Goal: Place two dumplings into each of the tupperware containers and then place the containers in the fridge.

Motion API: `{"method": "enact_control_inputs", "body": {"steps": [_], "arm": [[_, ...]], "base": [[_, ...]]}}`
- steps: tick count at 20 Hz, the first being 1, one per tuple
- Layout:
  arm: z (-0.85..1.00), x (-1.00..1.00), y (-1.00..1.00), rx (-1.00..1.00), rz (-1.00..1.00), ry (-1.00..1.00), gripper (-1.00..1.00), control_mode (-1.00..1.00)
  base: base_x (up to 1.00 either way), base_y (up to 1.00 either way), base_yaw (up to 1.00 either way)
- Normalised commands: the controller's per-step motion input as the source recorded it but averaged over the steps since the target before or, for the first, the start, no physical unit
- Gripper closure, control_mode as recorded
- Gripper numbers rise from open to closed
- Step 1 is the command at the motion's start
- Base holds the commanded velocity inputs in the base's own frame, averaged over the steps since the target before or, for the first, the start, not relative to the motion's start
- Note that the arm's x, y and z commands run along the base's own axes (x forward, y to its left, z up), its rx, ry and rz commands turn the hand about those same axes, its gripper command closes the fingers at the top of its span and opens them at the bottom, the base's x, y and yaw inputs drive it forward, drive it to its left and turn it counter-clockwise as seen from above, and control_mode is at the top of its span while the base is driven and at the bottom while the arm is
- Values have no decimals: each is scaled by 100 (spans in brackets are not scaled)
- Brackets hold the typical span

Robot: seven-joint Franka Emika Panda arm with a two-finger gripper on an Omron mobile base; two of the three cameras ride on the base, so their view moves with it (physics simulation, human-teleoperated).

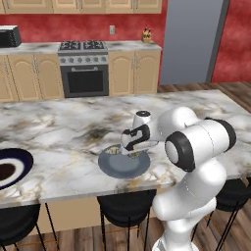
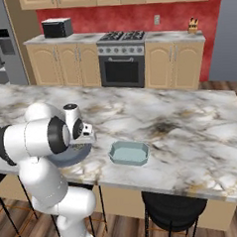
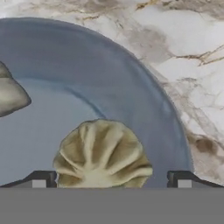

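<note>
We find the gripper (image 3: 111,179) low over a grey-blue plate (image 1: 110,168) on the marble island (image 1: 59,132). Its jaws stand wide apart, and a dumpling (image 3: 103,153) lies on the plate between the two tips, not yet clamped. In the hand view we cannot tell whether either tip touches it. A second dumpling (image 3: 11,96) lies on the same plate, apart from the first, cut off by the picture's edge. In the right base view the arm's elbow hides most of the plate. The pale bluish container (image 2: 129,153) sits on the island just beside the plate, empty. The fridge (image 2: 1,45) stands at the far wall beyond the island, its door shut. A round dark-blue-and-white dish (image 1: 11,169) rests near the island's edge, well apart from the plate.
</note>
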Motion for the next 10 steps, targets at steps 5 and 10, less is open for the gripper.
{"method": "enact_control_inputs", "body": {"steps": [5, 10], "arm": [[-36, 11, 3, 0, 0, 0, -100, -100], [-28, 5, 8, 0, 0, 1, 100, -100]], "base": [[0, 0, 0], [0, 0, 0]]}}
